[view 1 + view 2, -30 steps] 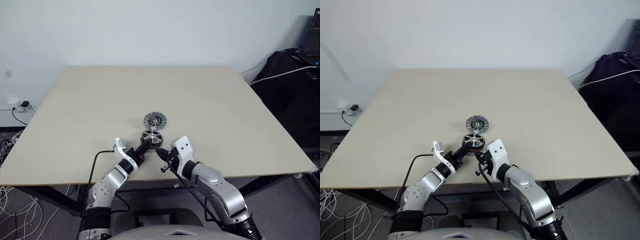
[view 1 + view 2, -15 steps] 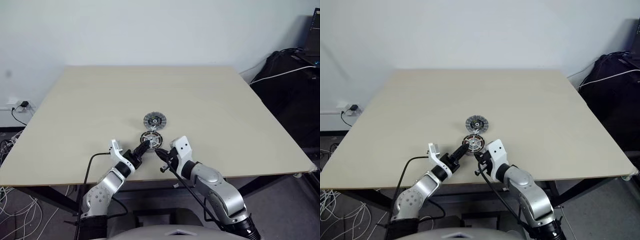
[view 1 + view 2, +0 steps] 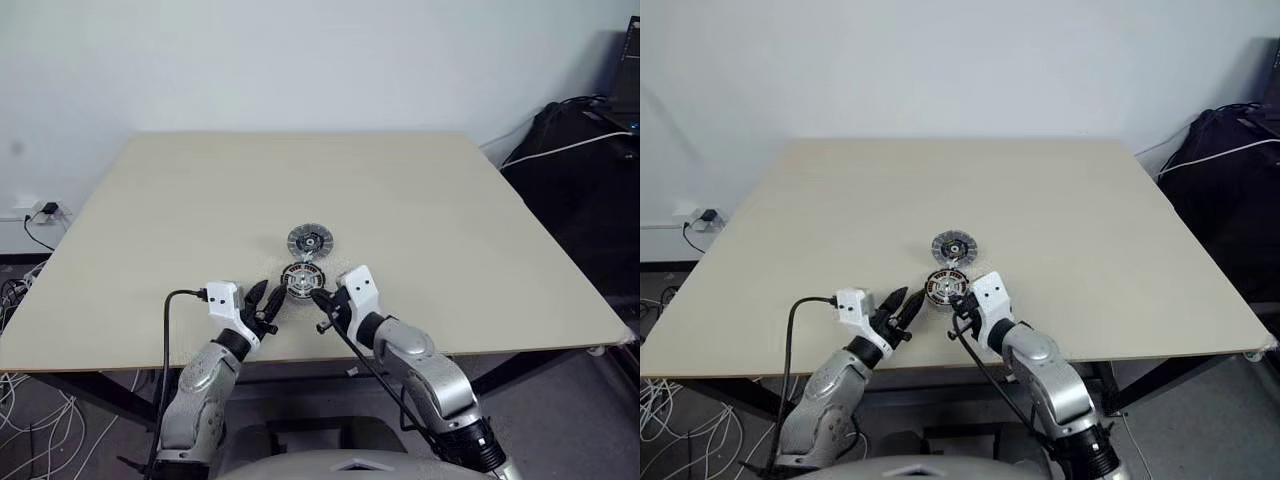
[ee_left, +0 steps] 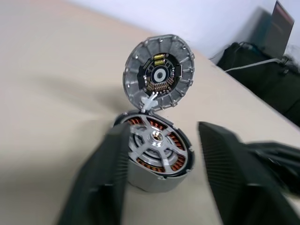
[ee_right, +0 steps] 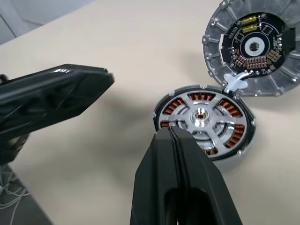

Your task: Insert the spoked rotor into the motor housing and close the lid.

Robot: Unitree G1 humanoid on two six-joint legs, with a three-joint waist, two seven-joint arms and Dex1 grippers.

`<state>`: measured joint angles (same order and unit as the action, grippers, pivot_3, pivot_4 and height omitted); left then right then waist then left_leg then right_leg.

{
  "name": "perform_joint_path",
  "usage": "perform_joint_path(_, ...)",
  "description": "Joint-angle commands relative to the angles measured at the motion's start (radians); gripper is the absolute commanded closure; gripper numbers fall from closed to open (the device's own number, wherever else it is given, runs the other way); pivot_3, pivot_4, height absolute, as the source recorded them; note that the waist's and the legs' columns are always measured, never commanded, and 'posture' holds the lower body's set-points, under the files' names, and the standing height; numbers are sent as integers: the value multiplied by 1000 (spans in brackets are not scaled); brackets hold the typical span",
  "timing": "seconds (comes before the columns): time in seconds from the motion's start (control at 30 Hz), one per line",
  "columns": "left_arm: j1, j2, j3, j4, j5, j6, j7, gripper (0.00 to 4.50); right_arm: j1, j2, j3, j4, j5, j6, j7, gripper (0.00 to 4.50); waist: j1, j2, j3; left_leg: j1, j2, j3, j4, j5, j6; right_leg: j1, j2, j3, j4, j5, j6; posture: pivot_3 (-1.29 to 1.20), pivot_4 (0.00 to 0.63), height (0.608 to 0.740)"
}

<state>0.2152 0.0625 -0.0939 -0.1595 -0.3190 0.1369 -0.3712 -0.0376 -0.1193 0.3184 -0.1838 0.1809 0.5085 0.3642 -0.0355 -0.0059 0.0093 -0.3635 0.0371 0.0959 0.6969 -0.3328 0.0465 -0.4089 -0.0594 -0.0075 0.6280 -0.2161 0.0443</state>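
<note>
Copper windings show between the silver spokes of the spoked rotor [image 5: 205, 123], which tells me the rotor already sits down inside the motor housing [image 5: 247, 140], flush within its dark rim rather than lying loose on the table [image 3: 420, 200]. That assembly rests near the front edge of the pale wooden table, between the two arms. The lid [image 5: 253, 47] lies just behind it, ribbed edge outward and its dark circuit-covered inner face turned up; a small white tab reaches from the lid toward the housing rim, so the two look touching or very nearly so, though I cannot tell if they are joined. The left gripper [image 3: 262, 301] hovers just to the left of the housing with its two black fingers [image 4: 105, 168] parted on either side of the housing's line and nothing between them, a stance that would suit either steadying the housing or backing clear of it. The right gripper [image 3: 318, 299] points in from the near right side with its fingers pressed together, tip close to the housing's near rim, holding nothing; it looks placed to nudge or brace rather than to grasp. My guess is that insertion is done and the lid, face-up as it lies, must yet be flipped over onto the housing.
</note>
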Motion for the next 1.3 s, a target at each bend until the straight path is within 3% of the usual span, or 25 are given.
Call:
perform_joint_path(0.03, 0, 4, -16, -7, 37, -46, 0, 3711, -57, 18, 6, 42, -33, -46, -10, 4500, 0, 0, 0, 0, 0, 0, 0, 0, 0, 0, 0, 0, 0, 0, 0, 0, 0, 740)
perform_joint_path(0.1, 6, 2, -15, -1, 43, -53, 2, 4415, -92, 35, 9, 94, -50, -62, -14, 4500, -1, 0, 0, 0, 0, 0, 0, 0, 0, 0, 0, 0, 0, 0, 0, 0, 0, 740)
perform_joint_path(0.13, 8, 2, -15, -1, 51, -55, 5, 4480, -113, 42, 13, 123, -64, -73, -19, 4500, -1, 0, 0, 0, 0, 0, 0, 0, 0, 0, 0, 0, 0, 0, 0, 0, 0, 740)
perform_joint_path(0.43, 25, 36, -56, 27, 205, -176, 41, 4480, -272, 128, 4, 353, -123, -149, -48, 4500, -1, 3, 1, 0, 0, 1, 0, 2, -3, 0, 0, 0, 1, 0, 0, 0, 0, 740)
perform_joint_path(0.9, 34, 36, -62, 33, 193, -193, 29, 4480, -365, 155, -44, 603, -164, -202, -71, 4500, -4, 6, 2, -1, 1, 2, 0, 2, -3, -1, 0, 0, 1, 1, 1, 0, 0, 740)
perform_joint_path(1.1, 29, 34, -66, 28, 191, -183, 24, 4480, -358, 146, -37, 611, -184, -165, -66, 4500, -4, 9, 0, 0, 1, 2, 0, 2, -2, 0, 0, 0, 1, 1, 1, 0, 0, 740)
perform_joint_path(1.3, 21, 32, -74, 20, 189, -163, 21, 4480, -349, 89, 5, 444, -183, -142, 38, 4500, -3, 11, 0, 0, 1, 2, 0, 1, -2, -1, 0, 0, 1, 1, 2, 0, 0, 740)
